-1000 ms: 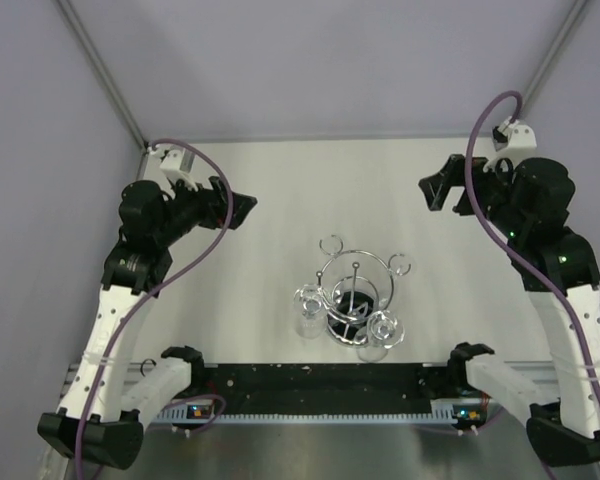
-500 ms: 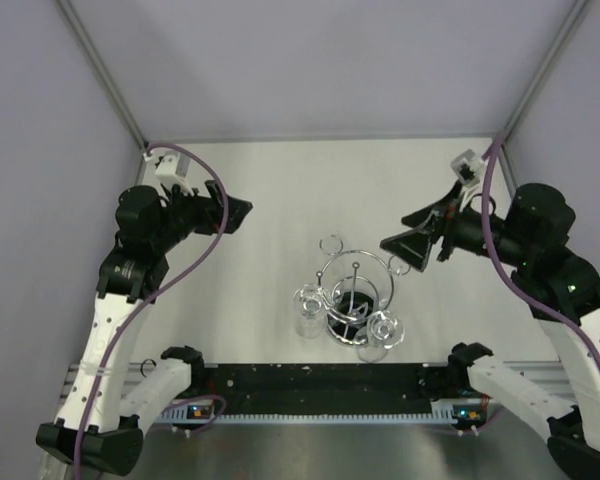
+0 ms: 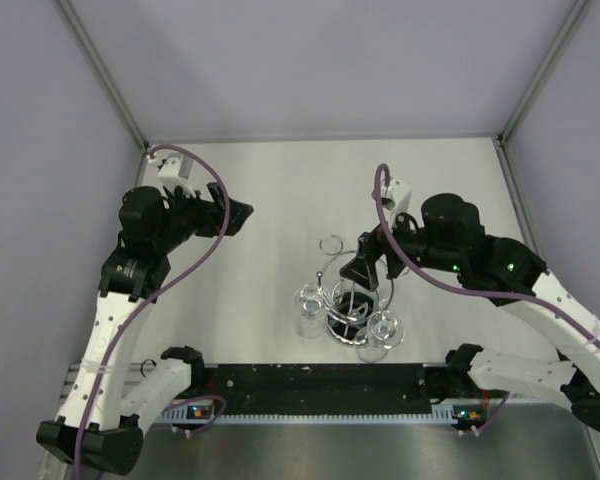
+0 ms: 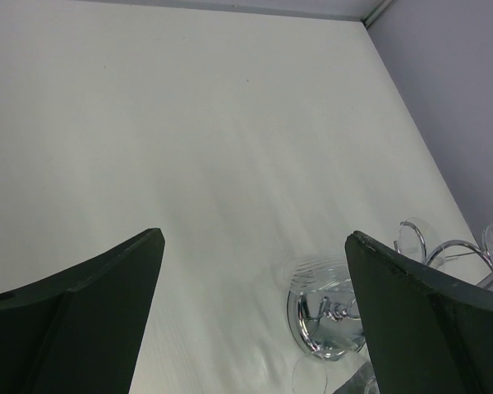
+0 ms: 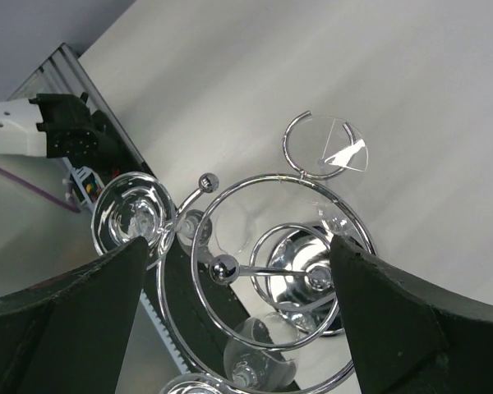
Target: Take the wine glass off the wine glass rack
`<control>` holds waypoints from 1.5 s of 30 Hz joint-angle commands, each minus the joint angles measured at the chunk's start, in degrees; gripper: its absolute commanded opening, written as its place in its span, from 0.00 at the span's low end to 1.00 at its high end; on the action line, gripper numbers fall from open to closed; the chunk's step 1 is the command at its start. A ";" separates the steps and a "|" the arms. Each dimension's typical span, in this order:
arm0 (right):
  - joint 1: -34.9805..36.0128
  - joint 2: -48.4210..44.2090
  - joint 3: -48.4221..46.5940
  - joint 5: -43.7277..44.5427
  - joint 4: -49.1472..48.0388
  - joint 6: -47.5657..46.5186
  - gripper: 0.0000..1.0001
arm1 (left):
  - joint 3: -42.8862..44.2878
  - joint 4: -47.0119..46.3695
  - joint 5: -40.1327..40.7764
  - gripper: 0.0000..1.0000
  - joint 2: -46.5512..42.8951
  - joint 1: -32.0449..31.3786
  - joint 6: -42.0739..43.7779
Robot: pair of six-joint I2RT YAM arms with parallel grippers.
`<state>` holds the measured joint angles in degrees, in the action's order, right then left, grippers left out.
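Chrome fills the right wrist view: the wine glass rack [image 5: 316, 279] lies directly beneath the right pincer [image 5: 238, 242], whose two fingers stand spread wide with nothing pinched, the hoop and central post showing in the gap between them. One wine glass [image 5: 135, 217], its round foot uppermost, sits at the rack's edge just by the tip of the finger on the left of this view. A second wine glass [image 5: 251, 365] sits at the rack's edge nearer the pincer's root. Seen from above, the right pincer hovers over the far part of the rack. The left pincer [image 4: 253, 236] is likewise spread wide and holds nothing, with bare worktop [image 4: 189, 123] between its fingers. The rack stands well apart from it, ahead and toward the finger on the right of its view.
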<state>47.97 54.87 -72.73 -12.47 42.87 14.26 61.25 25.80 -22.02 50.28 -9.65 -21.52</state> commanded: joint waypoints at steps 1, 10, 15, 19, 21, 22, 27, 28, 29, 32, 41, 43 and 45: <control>3.98 1.38 -0.57 8.16 -1.12 -1.43 0.90 | -0.17 -1.81 -0.22 0.98 -0.18 -0.11 0.25; 5.55 1.20 0.74 8.25 -0.51 -0.38 0.83 | -0.70 -1.98 -0.04 0.98 -0.19 -0.11 0.51; 8.28 1.99 0.92 9.13 -0.77 -0.20 0.75 | -0.43 -2.07 -0.22 0.98 0.08 -0.11 0.60; 9.51 0.94 2.59 10.79 -1.21 -0.11 0.72 | -0.43 -2.16 -0.30 0.98 0.34 -0.11 0.69; 9.95 -0.02 4.43 11.59 -2.70 -0.02 0.68 | -0.35 -2.33 -0.65 0.98 0.52 -0.02 0.51; 10.13 -0.46 5.48 11.76 -3.58 0.06 0.66 | -0.35 -2.51 -0.83 0.98 0.69 -0.11 0.43; 11.27 -3.36 10.32 13.79 -8.59 -0.55 0.63 | -0.52 -2.60 -0.92 0.98 0.70 -0.11 0.51; 11.27 -3.98 10.76 14.05 -9.29 -0.72 0.62 | -0.61 -2.60 -0.92 0.98 0.69 -0.11 0.51; 11.27 -4.51 11.38 14.05 -10.08 -0.81 0.60 | -0.70 -2.51 -0.92 0.98 0.61 -0.11 0.60; 11.27 -6.00 12.87 13.79 -12.28 -1.16 0.56 | -0.87 -2.69 -0.74 0.98 0.43 -0.11 0.69; 12.94 -9.26 17.44 14.05 -18.70 -2.22 0.55 | -0.79 -2.69 -0.66 0.98 0.34 -0.11 0.86; 13.12 -9.69 18.76 13.96 -20.80 -2.48 0.54 | -0.79 -2.69 -0.74 0.98 0.26 -0.11 0.86; 13.38 -9.96 19.99 14.14 -22.82 -2.66 0.53 | -0.87 -2.60 -0.74 0.98 0.25 -0.11 0.95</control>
<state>60.27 46.11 -54.63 0.91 26.89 12.88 60.53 25.71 -22.24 51.16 -9.65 -21.26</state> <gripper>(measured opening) 0.538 0.983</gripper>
